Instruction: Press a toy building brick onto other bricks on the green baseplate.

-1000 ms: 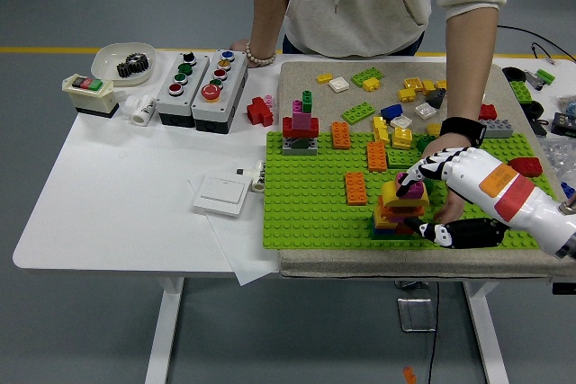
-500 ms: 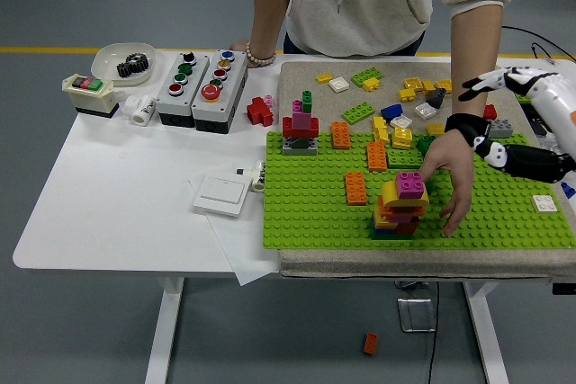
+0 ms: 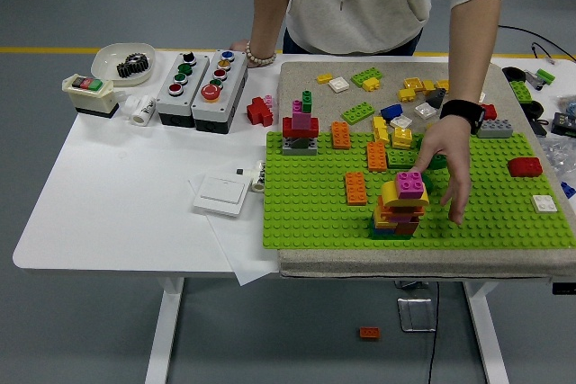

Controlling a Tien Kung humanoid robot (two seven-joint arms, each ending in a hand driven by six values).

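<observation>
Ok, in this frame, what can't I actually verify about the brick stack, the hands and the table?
All in the head view, the only one given:
- Robot hands: both outside the frame, so their state is unknown.
- Brick stack: whether its pink top brick is fully seated is too small to tell.
- Green baseplate: the person's hand covers a patch beside the stack.
- Right side of the table: items cut off by the picture's edge.

The person's hand [image 3: 448, 161] reaches down over the bench's right part, fingers [image 3: 456, 207] extended downward, wrist banded black.
</observation>
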